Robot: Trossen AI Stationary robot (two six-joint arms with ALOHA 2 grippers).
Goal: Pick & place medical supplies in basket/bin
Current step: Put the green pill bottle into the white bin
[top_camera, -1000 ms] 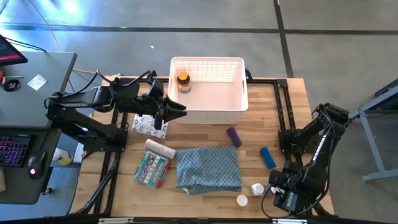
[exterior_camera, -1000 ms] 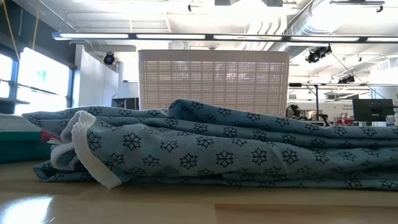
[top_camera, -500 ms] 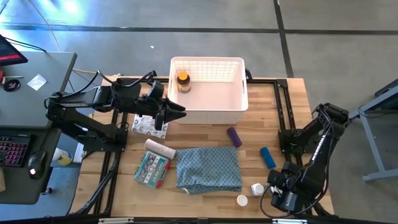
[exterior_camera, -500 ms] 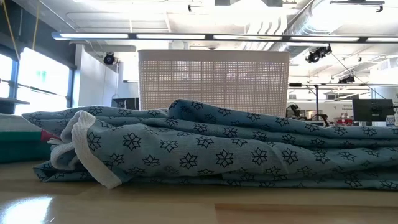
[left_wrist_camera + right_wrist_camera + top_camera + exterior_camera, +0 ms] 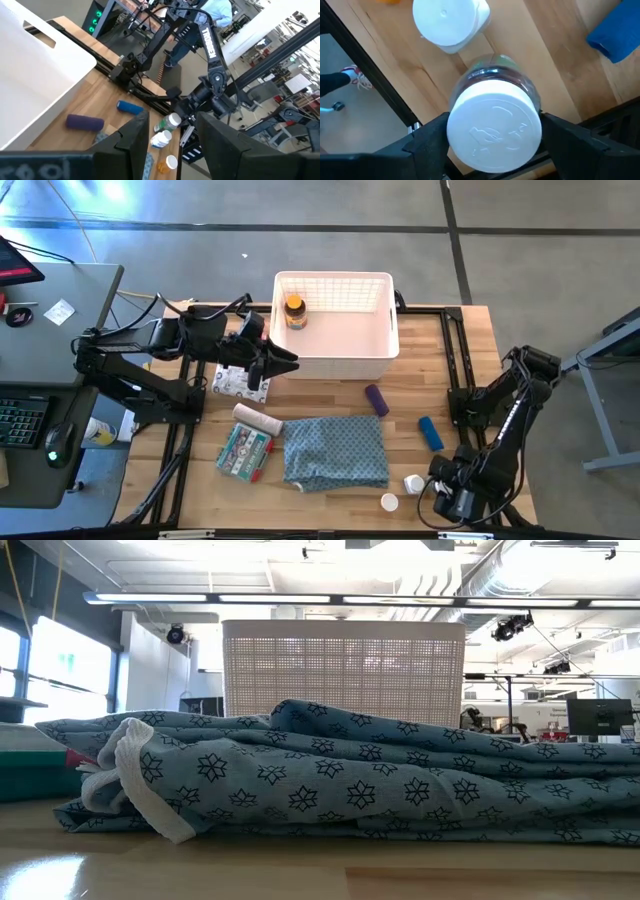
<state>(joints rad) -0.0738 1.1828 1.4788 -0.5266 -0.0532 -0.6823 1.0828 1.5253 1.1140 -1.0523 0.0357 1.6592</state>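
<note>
Right tool (image 5: 492, 131) sits low at the near right corner of the wooden table (image 5: 455, 370), fingers spread wide on either side of a white-capped clear pill bottle (image 5: 492, 120). Whether the pads touch it, can't tell; the bottle stands upright, cap toward the wrist camera. Just beside it is a second white pill bottle (image 5: 451, 24).

High view: those two white bottles (image 5: 413, 482) and (image 5: 389, 501) stand right in front of the right tool (image 5: 447, 498).

Mid-table: folded blue-grey patterned cloth (image 5: 336, 450); left of it, touching or nearly so, a green-and-red printed packet (image 5: 244, 452) and a white bandage roll (image 5: 258, 418). Right of the cloth is a blue tube (image 5: 430, 433); beyond it a purple tube (image 5: 376, 399).

Left tool (image 5: 285, 361) hangs above the table just off the basket's left front corner, over a white printed box (image 5: 238, 382). Its fingers are apart and hold nothing.

Far side: white rectangular latticed plastic basket (image 5: 345, 362) with an amber yellow-capped bottle (image 5: 294, 311) upright in its back left corner.
</note>
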